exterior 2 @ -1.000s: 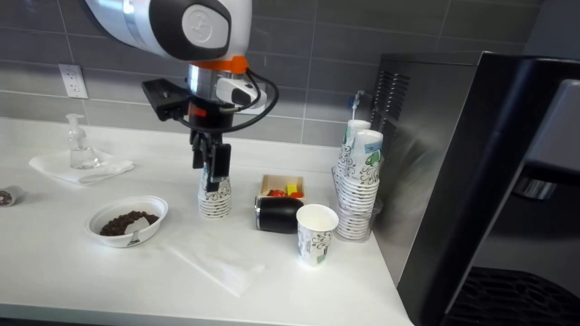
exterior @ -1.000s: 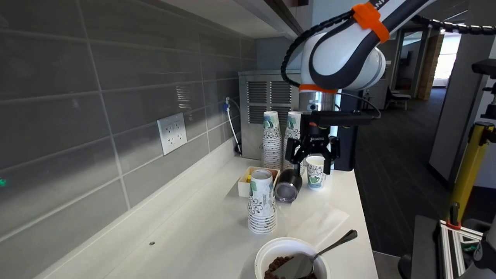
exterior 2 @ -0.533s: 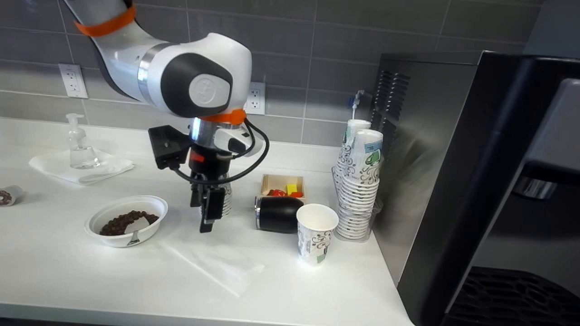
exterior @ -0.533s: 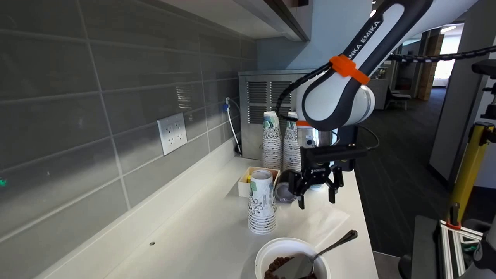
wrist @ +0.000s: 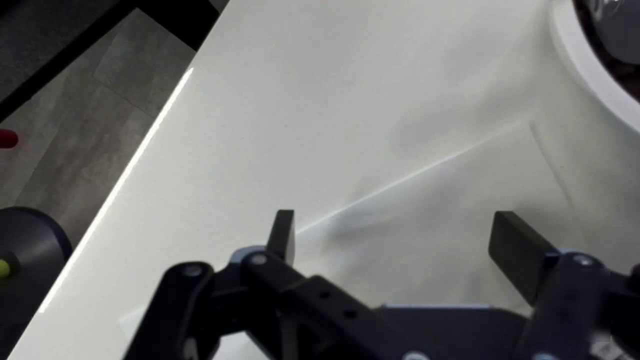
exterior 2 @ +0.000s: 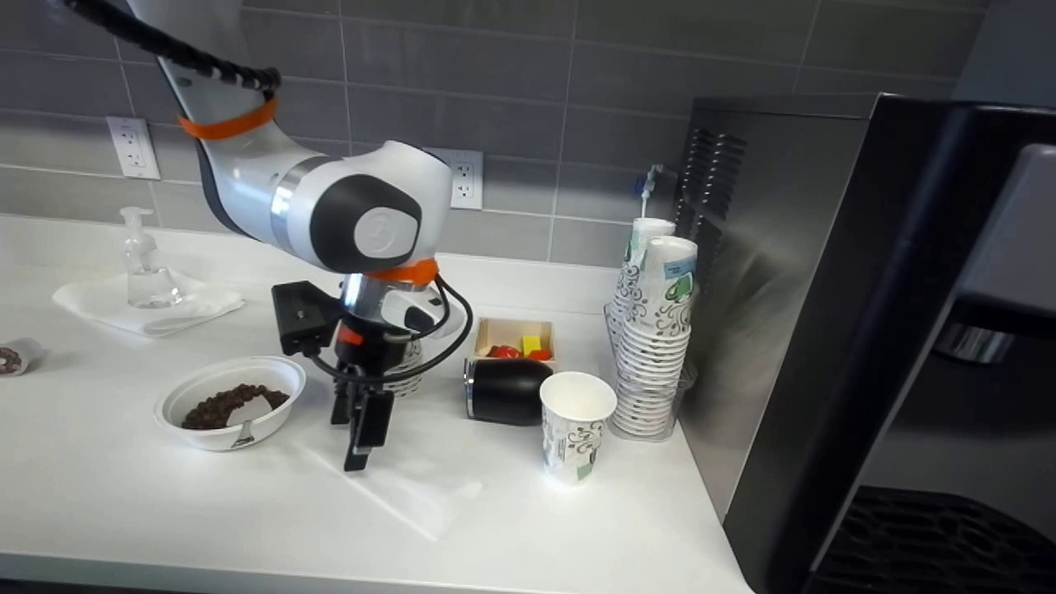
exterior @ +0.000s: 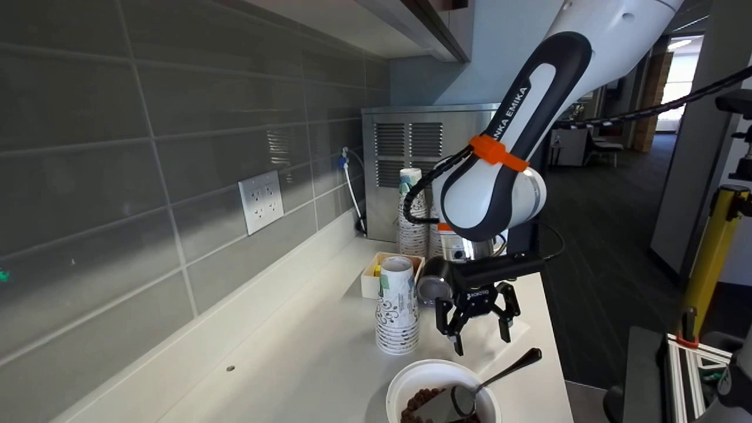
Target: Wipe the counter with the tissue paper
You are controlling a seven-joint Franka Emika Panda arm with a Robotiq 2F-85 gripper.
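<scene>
The white crumpled tissue paper (exterior 2: 425,495) lies nearly flat on the off-white counter (exterior 2: 206,516), between the bowl and the single cup. It also shows in an exterior view (exterior: 484,352) and in the wrist view (wrist: 425,240), where its raised edge runs diagonally between the fingers. My gripper (exterior 2: 351,443) is open and empty, pointing down over the tissue's bowl-side part. The gripper also shows in an exterior view (exterior: 482,341) and in the wrist view (wrist: 392,225), fingers wide apart. Whether the fingertips touch the paper I cannot tell.
A white bowl (exterior: 405,379) with dark contents and a spoon (exterior: 514,369) stands close beside the gripper. A cup stack (exterior: 396,299), a black tumbler (exterior 2: 507,392), a single cup (exterior 2: 571,445) and a wooden box (exterior 2: 487,334) stand nearby. A soap bottle (exterior 2: 153,285) stands farther off.
The arm has come down toward the counter and the gripper has shifted toward the bowl, now low over the tissue paper. The fingers stay open. The tissue has not visibly moved.
</scene>
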